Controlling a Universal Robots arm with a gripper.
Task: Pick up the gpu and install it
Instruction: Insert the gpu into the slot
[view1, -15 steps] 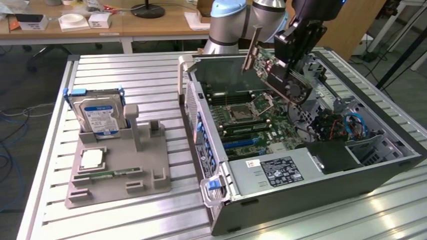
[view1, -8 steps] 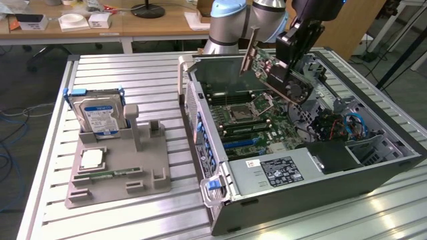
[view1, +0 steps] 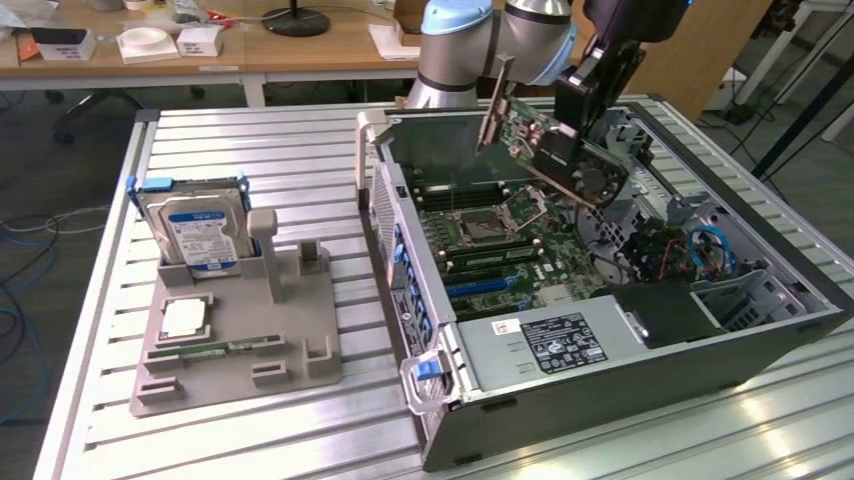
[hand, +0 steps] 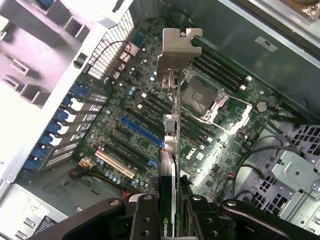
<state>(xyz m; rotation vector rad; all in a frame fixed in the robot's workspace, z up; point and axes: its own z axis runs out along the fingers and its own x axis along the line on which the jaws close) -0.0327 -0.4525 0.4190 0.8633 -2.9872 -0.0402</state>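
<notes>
Hand (view1: 582, 118) clamped on the gpu (view1: 561, 160), card tilted, over the open case (view1: 601, 420), upper centre-right of the exterior frame, clear of the board. Wrist view: hand (hand: 169, 212) at bottom centre, gpu (hand: 170, 131) edge-on, silver bracket (hand: 177, 47) toward the top, above the motherboard (hand: 125, 115) near the blue slot (hand: 142, 132). Step: pick done, aligning over the case, not seated. My read: seating calls for levelling the card, edge square over its slot, bracket at the rear wall.
</notes>
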